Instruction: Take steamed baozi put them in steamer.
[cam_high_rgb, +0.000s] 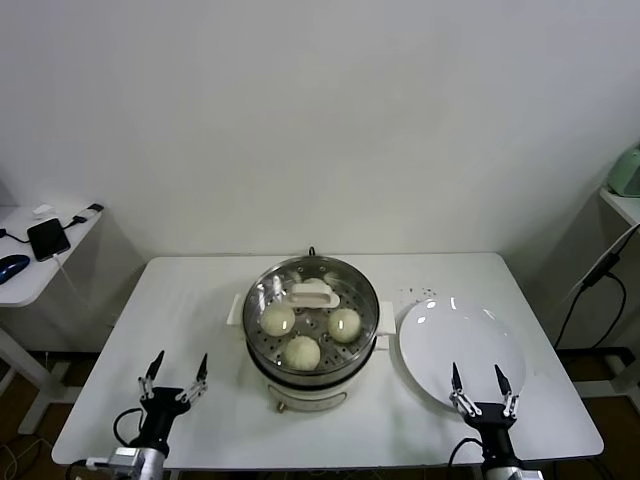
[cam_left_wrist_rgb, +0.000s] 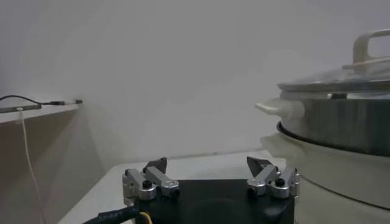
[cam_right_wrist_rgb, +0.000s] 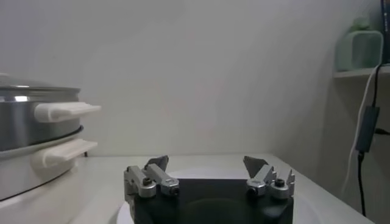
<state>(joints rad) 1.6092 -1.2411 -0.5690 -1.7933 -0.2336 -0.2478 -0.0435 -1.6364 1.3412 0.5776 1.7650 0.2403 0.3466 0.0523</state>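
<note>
Head view: glass lid (cam_high_rgb: 311, 292) partly veils 3 baozi (cam_high_rgb: 302, 351).

White table (cam_high_rgb: 200, 300), empty white plate (cam_high_rgb: 462, 345), phone (cam_high_rgb: 48, 238) on side desk (cam_high_rgb: 30, 285)

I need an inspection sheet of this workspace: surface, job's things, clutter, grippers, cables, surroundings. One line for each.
Surface: white rectangular table, bare at the left.
Job's things: round stainless-steel steamer at centre, round glass lid with white handle on it; three cream-white round baozi clearly visible through it, possibly a fourth behind the handle.
Clutter: flat white round plate, nothing on it, right of the steamer.
Grippers: left gripper and right gripper open, holding nothing, at the near edge.
Cables: black cable hanging at right.
Surroundings: white side desk with black phone at left.
</note>
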